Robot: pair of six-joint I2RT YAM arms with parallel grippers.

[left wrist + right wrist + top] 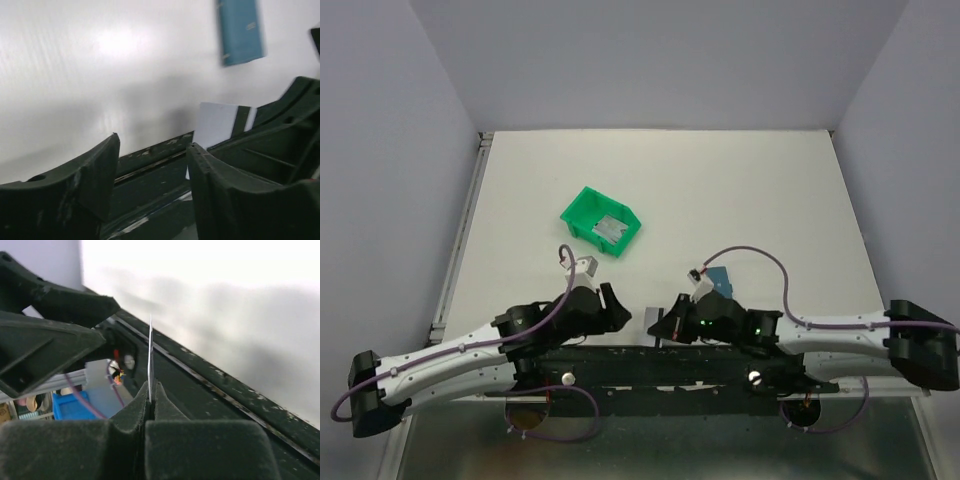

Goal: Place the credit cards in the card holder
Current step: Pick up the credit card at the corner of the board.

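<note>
Credit cards [610,228] lie in the green bin [578,211] in the view from above. The bin sits near the middle of the white table [720,180]. One more credit card [654,320] is out of the bin. It is down at the near edge of the table, between the two arms. The right gripper [663,325] is right at this card. The left gripper [616,305] is just beside it on the other side. The blue card holder [722,279] lies flat on the table behind the right arm, which hides part of it. It is well apart from the bin.

In the left wrist view, the left gripper [154,142] has its two dark fingers spread apart, with nothing between them. Past them the credit card [216,125] stands up on its edge. It is white with a dark stripe. The right gripper's dark fingers hold it at its right side. Below it runs a dark rail [150,155]. The card holder [240,30] lies farther off on the table [100,75].

In the right wrist view, the right gripper [150,390] has its fingers squeezed together on the credit card [150,355]. We see only the card's thin edge, sticking straight out from the fingertips. The left gripper [107,322] is the big dark shape at the upper left, near the card but not touching it.
</note>
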